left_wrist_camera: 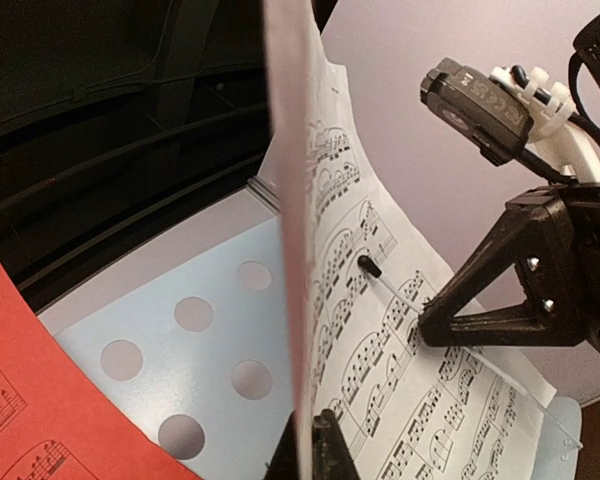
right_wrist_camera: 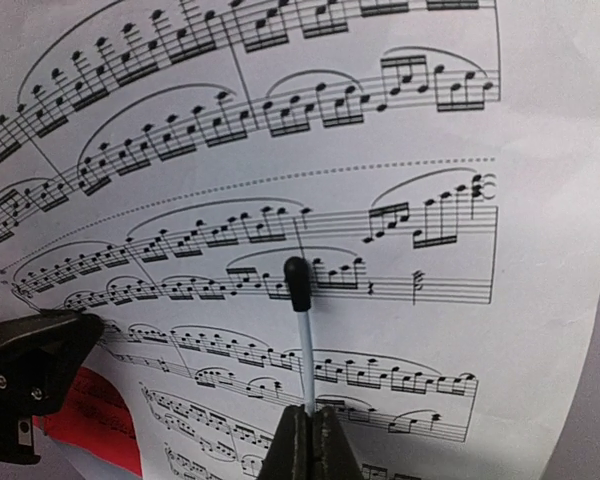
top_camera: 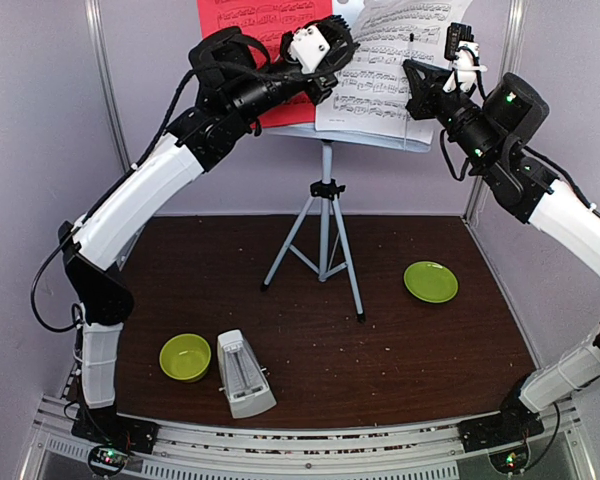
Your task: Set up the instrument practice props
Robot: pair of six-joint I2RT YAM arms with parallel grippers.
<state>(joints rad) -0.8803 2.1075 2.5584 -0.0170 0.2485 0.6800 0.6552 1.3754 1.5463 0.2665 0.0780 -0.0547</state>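
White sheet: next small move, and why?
Probably ease the left tool toward the music stand, laying the white sheet flat. Its gripped edge curls away from the stand, while the right tool holds the retainer rod across the page.

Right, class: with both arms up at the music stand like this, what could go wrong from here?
First, the left fingers pinch the white sheet by one edge, curled away from the stand; a tug might crease or tear it. Second, the right fingers seem to grip the stand's thin wire clip; pulling hard might bend it or rock the tripod and shake the red sheet loose.
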